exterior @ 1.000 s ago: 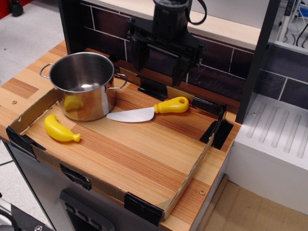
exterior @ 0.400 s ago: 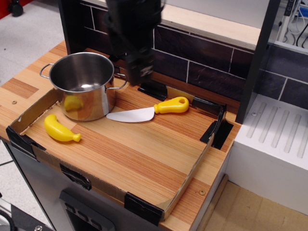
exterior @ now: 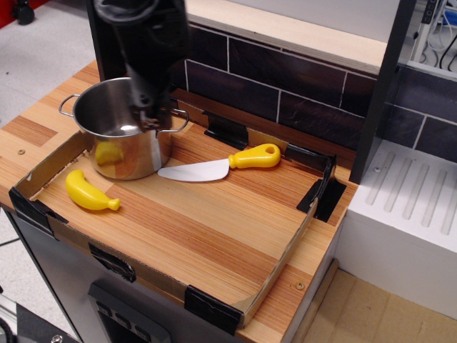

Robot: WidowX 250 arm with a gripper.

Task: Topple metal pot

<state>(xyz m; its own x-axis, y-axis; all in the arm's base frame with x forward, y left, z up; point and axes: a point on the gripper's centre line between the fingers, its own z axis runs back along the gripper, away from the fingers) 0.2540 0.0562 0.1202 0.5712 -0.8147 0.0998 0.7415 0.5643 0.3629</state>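
We see the pincer at upper left of the frame, blurred, hanging over the right part of the metal pot, its tip at or just inside the rim. We cannot tell how far it is open, or whether it touches the rim.

The metal pot stands upright at the left end of the tabletop, inside the cardboard border. Its long axis is vertical, mouth up, loop handles pointing left and right.

A yellow banana lies just below the pot, apart from it. A knife with a yellow handle lies right of the pot, blade tip near its base.
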